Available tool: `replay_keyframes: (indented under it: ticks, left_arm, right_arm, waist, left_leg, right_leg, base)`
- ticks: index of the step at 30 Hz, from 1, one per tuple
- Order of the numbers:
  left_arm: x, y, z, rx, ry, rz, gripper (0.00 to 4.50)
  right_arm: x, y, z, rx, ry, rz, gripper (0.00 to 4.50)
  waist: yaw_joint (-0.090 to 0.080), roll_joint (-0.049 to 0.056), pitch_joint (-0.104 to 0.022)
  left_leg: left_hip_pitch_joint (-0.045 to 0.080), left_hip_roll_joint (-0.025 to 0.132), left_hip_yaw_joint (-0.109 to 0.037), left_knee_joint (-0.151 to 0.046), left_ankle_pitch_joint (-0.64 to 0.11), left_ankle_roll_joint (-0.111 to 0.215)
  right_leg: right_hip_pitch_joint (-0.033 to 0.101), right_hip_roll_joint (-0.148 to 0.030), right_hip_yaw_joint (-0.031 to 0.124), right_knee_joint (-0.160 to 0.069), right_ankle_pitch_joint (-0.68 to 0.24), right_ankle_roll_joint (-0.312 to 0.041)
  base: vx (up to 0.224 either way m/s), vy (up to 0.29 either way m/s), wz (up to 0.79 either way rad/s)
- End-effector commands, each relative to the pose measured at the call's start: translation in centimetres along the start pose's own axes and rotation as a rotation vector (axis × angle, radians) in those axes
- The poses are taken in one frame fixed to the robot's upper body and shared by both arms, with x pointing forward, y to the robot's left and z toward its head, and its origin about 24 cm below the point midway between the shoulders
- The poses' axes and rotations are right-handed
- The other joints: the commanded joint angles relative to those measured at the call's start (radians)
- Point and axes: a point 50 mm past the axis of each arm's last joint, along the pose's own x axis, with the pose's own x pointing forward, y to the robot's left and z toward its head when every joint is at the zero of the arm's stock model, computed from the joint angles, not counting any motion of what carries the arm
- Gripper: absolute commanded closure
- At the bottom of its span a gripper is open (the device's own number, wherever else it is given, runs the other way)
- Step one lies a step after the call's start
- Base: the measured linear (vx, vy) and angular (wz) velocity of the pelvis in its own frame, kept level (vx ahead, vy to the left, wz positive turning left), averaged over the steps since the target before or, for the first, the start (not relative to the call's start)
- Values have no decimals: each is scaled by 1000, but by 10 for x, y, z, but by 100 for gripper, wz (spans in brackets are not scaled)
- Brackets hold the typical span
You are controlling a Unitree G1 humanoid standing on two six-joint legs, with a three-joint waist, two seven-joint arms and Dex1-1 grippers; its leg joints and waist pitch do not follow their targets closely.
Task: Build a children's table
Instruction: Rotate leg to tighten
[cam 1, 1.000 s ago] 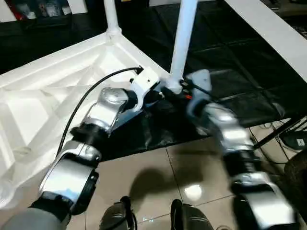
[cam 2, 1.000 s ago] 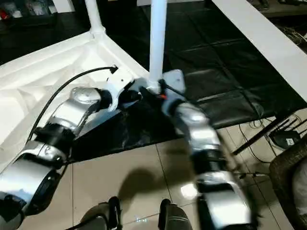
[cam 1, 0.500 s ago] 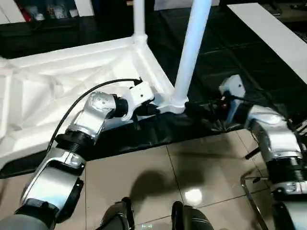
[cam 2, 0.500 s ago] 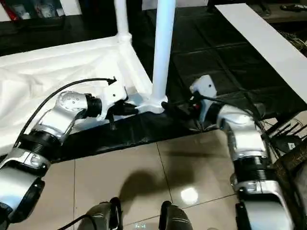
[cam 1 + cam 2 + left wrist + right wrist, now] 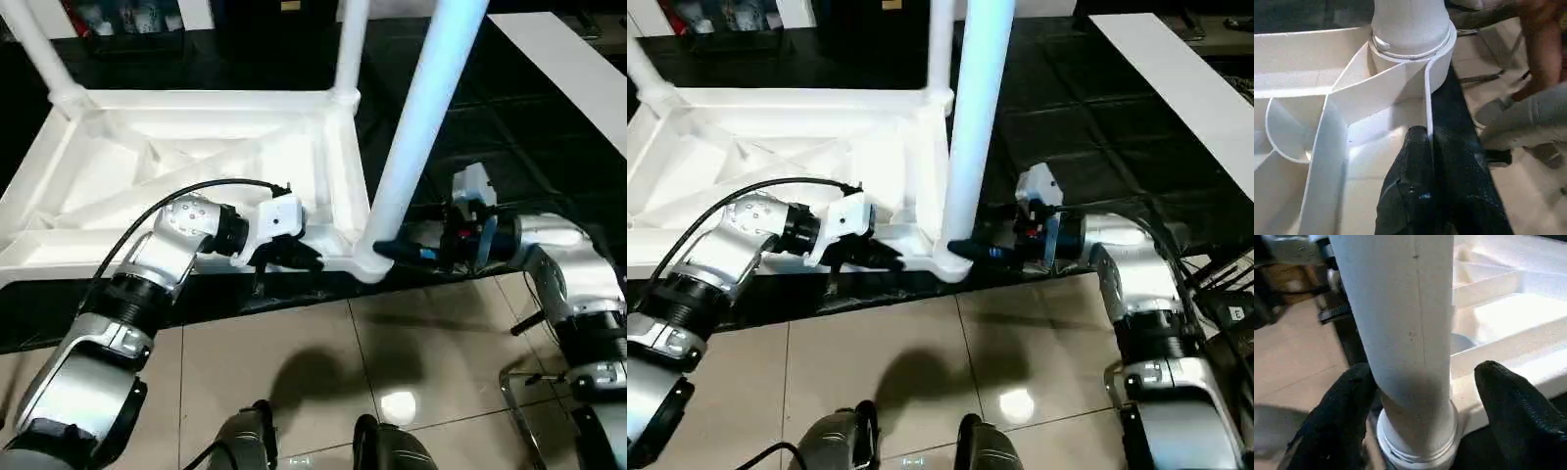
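Note:
The children's table lies upside down: its white ribbed top point(image 5: 196, 166) rests on a black mat. A long white leg point(image 5: 421, 127) stands in the near right corner socket point(image 5: 1410, 44). Two more legs point(image 5: 351, 44) point(image 5: 34, 49) stand in the far corners. My left gripper point(image 5: 294, 257) is shut on the top's thin near rim beside that socket, one finger point(image 5: 1410, 186) on each side of the wall. From the right, my right gripper point(image 5: 392, 250) reaches the near leg point(image 5: 1405, 323) just above the socket. It is open, with its fingers point(image 5: 1342, 411) on either side of the leg.
The black mat point(image 5: 245, 294) ends at glossy beige floor tiles point(image 5: 294, 372) close to me. A long white board point(image 5: 578, 69) lies at the far right, and a metal frame point(image 5: 519, 392) stands at the near right. Part of a person point(image 5: 1542, 49) shows beyond the corner.
The table has turned on the mat, bringing more of the top into view. My right gripper has come back from the right and now has its fingers around the leg's base. The left gripper keeps its hold.

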Motion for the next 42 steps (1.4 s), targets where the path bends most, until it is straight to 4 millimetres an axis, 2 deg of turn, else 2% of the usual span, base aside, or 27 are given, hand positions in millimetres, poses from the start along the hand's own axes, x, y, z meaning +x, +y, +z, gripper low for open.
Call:
replay_keyframes:
  ticks: [1, 3, 8, 14, 23, 25, 26, 28, 29, 30, 31, 32, 33, 35, 37, 39, 40, 41, 42]
  left_arm:
    - [8, -8, 2, 30, 14, -82, 450]
    - [8, -9, 2, 30, 13, -94, 450]
    - [7, -10, 3, 30, 12, -103, 450]
    - [7, -11, 3, 25, 10, -107, 450]
    - [6, -10, 2, -8, 6, -91, 450]
    - [7, -7, 3, -35, -3, -63, 450]
    - [9, -5, 5, -50, -10, -55, 450]
    - [11, -3, 7, -64, -13, -35, 450]
    - [14, 1, 8, -75, -12, 1, 450]
    - [15, 2, 9, -77, -11, 10, 450]
    - [18, 5, 10, -82, -7, 42, 450]
    - [21, 11, 11, -91, -2, 96, 450]
    - [25, 19, 14, -110, -3, 182, 450]
    - [31, 29, 19, -148, -9, 289, 450]
    - [36, 35, 23, -174, -15, 345, 450]
    - [43, 40, 29, -204, -22, 406, 450]
    - [43, 41, 30, -206, -23, 412, 450]
    - [49, 45, 34, -218, -28, 465, 450]
    - [52, 46, 36, -221, -32, 489, 450]
  right_arm:
    - [0, 0, -2, 9, 21, 32, 126]
    - [1, 0, -3, 21, 29, 61, 157]
    - [2, -1, -1, 32, 30, 88, 202]
    - [3, -2, 0, 34, 29, 113, 248]
    - [5, 5, -4, 59, 7, 139, 260]
    - [11, 2, -5, 52, 4, 33, 260]
    - [18, -2, -5, 62, -7, -67, 260]
    - [24, -3, -6, 82, -14, -138, 261]
    - [30, -4, -7, 101, -17, -211, 262]
    - [32, -5, -8, 105, -17, -228, 262]
    - [37, -5, -8, 119, -21, -275, 262]
    - [44, -5, -8, 147, -34, -334, 262]
    - [53, -4, -9, 172, -39, -392, 262]
    - [65, -3, -9, 202, -41, -469, 262]
    - [77, -3, -8, 229, -43, -542, 262]
    - [92, -4, -4, 264, -70, -654, 262]
    - [93, -4, -4, 267, -72, -665, 262]
    - [107, -7, 1, 293, -91, -772, 262]
    - [114, -7, 3, 315, -100, -826, 262]
  waist:
    - [-5, -12, -110]
    - [-6, -13, -108]
    - [-6, -14, -108]
    - [-7, -13, -108]
    - [-6, -13, -105]
    - [-7, -13, -105]
    - [-10, -12, -103]
    - [-15, -13, -99]
    - [-18, -14, -97]
    - [-26, -14, -94]
    - [-29, -14, -95]
    - [-38, -10, -89]
    - [-39, -6, -91]
    - [-42, -10, -90]
    - [-43, -10, -90]
    - [-47, -8, -90]
    - [-49, -8, -89]
    - [-50, -6, -90]
    - [-56, -1, -94]
  left_leg:
    - [48, 74, -33, -57, -230, 87]
    - [47, 74, -34, -58, -244, 79]
    - [47, 73, -34, -57, -247, 75]
    - [46, 73, -34, -56, -231, 85]
    - [47, 73, -35, -58, -241, 82]
    - [48, 73, -35, -58, -243, 81]
    - [46, 73, -37, -61, -248, 70]
    - [43, 71, -39, -65, -272, 58]
    - [45, 70, -41, -67, -292, 41]
    - [47, 69, -44, -69, -319, 24]
    - [49, 67, -45, -69, -332, 14]
    - [49, 66, -48, -72, -363, -6]
    - [52, 66, -50, -71, -375, -14]
    - [60, 62, -51, -70, -408, -35]
    - [58, 61, -54, -70, -407, -33]
    - [61, 61, -55, -71, -422, -34]
    - [60, 60, -56, -73, -425, -35]
    - [59, 61, -57, -74, -423, -36]
    - [60, 62, -58, -77, -431, -46]
  right_leg:
    - [52, -76, 50, -59, -290, -259]
    - [50, -76, 50, -60, -313, -254]
    - [49, -75, 51, -60, -332, -248]
    - [50, -74, 51, -57, -297, -255]
    - [48, -73, 51, -59, -314, -252]
    - [47, -73, 51, -59, -316, -252]
    - [47, -74, 51, -60, -336, -246]
    - [46, -75, 50, -64, -377, -234]
    - [45, -76, 50, -69, -421, -216]
    - [41, -76, 51, -73, -457, -208]
    - [41, -77, 50, -74, -475, -203]
    - [38, -77, 51, -83, -520, -183]
    - [37, -78, 50, -81, -527, -181]
    - [30, -80, 48, -91, -570, -161]
    - [32, -83, 47, -93, -576, -153]
    - [26, -83, 46, -99, -585, -143]
    - [29, -82, 44, -100, -580, -139]
    - [31, -82, 43, -100, -571, -138]
    - [27, -80, 43, -96, -549, -145]
  base:
    - [0, 0, 0]
    - [0, 0, 0]
    - [0, 0, 0]
    - [0, 0, 0]
    - [0, 0, 0]
    - [0, 0, 0]
    - [0, 0, 0]
    - [0, 0, 0]
    - [0, 0, 0]
    - [0, 0, 0]
    - [0, 0, 0]
    - [0, 0, 0]
    - [0, 0, 0]
    - [0, 0, 0]
    - [0, 0, 0]
    - [0, 0, 0]
    - [0, 0, 0]
    - [0, 0, 0]
    - [0, 0, 0]
